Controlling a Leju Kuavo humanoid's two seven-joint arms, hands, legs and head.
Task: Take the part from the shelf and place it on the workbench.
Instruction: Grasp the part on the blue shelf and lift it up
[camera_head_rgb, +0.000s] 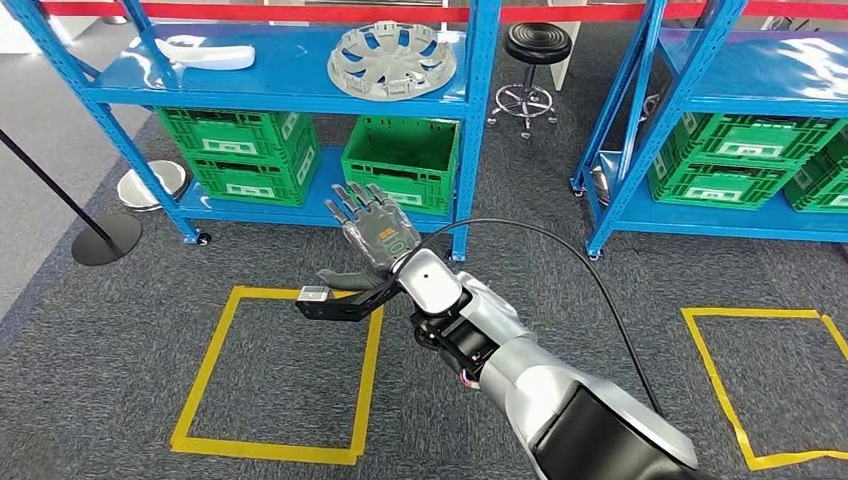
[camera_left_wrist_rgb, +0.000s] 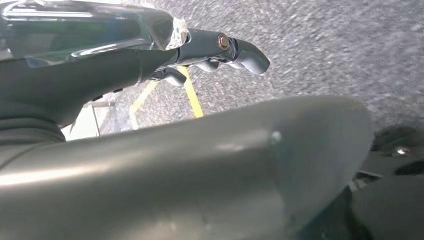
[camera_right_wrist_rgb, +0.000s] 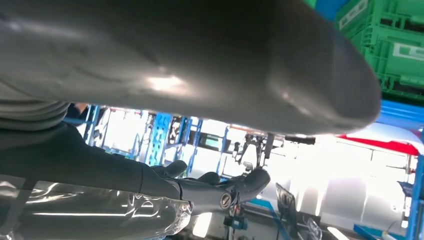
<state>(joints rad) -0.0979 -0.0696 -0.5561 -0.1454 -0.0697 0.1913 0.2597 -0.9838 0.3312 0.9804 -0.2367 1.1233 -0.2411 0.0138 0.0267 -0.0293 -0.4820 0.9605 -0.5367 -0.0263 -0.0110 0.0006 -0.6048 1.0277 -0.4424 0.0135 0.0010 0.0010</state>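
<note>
A silver wheel-cover part (camera_head_rgb: 392, 60) lies on the upper blue shelf (camera_head_rgb: 280, 95), with a white curved part (camera_head_rgb: 205, 50) to its left. My right hand (camera_head_rgb: 375, 225) is raised in front of the shelf, below the silver part and well short of it, fingers spread and holding nothing. In the right wrist view its dark fingers (camera_right_wrist_rgb: 240, 185) stretch out straight under the thick thumb (camera_right_wrist_rgb: 200, 60). My left hand (camera_left_wrist_rgb: 220, 47) hangs over the grey carpet with its fingers extended and nothing in them.
Green crates (camera_head_rgb: 400, 160) fill the lower shelf level. A second blue rack (camera_head_rgb: 740, 120) with green crates stands at the right. A black stool (camera_head_rgb: 535, 60) is between the racks. Yellow tape squares (camera_head_rgb: 275, 370) mark the carpet. A black stanchion base (camera_head_rgb: 105, 240) sits at left.
</note>
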